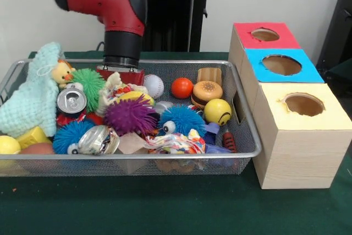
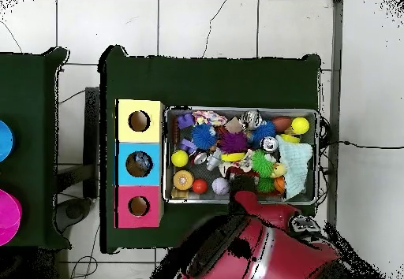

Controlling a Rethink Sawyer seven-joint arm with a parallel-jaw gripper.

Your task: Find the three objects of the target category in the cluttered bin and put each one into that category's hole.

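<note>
A wire mesh bin holds a heap of toys. Among them are a purple spiky ball, a blue spiky ball, a green spiky ball, a white baseball, an orange ball, a toy burger, a yellow smiley ball and a soda can. My gripper hangs low over the bin's far side, behind the purple ball and left of the baseball. The toys hide its tips. In the overhead view the gripper is at the bin's lower edge.
Three boxes with round holes stand beside the bin: red, blue and yellow. A teal knitted cloth fills the bin's left end, next to a duck toy. A crushed can lies at the front.
</note>
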